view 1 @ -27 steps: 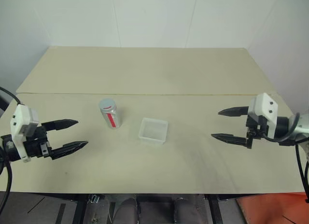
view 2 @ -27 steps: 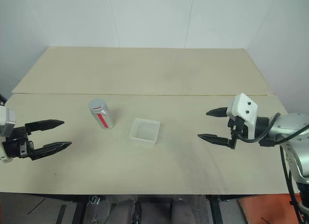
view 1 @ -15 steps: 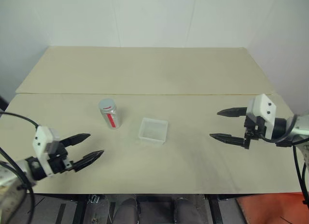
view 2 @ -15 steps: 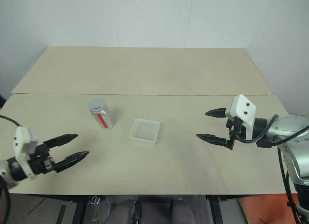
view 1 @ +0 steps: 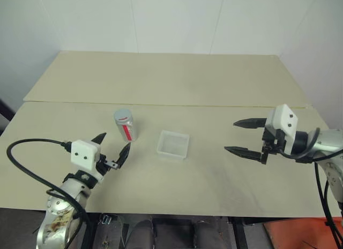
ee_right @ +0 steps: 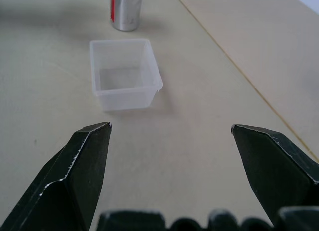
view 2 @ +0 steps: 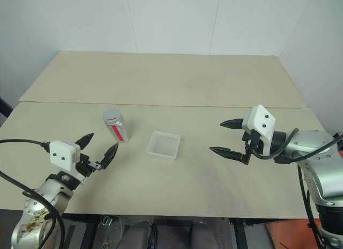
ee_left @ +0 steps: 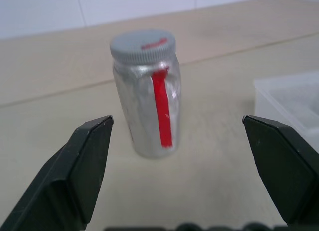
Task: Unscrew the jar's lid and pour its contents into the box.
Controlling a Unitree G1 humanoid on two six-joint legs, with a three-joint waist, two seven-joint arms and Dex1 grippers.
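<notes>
Left wrist view: end effector [ee_left: 177, 136] agape (empty)

A broad, pale cream, matte tabletop [view 1: 177, 82] spans the scene, and a thin straight seam [view 1: 214, 105] runs across it from side to side, dividing a far panel from a near one. Faint grey scuff marks [view 1: 214, 168] smudge the near panel. Behind the table stands a white wall of large smooth panels [view 1: 171, 18] with thin vertical joints, and a patch of orange-red floor [view 1: 300, 233] shows under the table's near right corner.
</notes>
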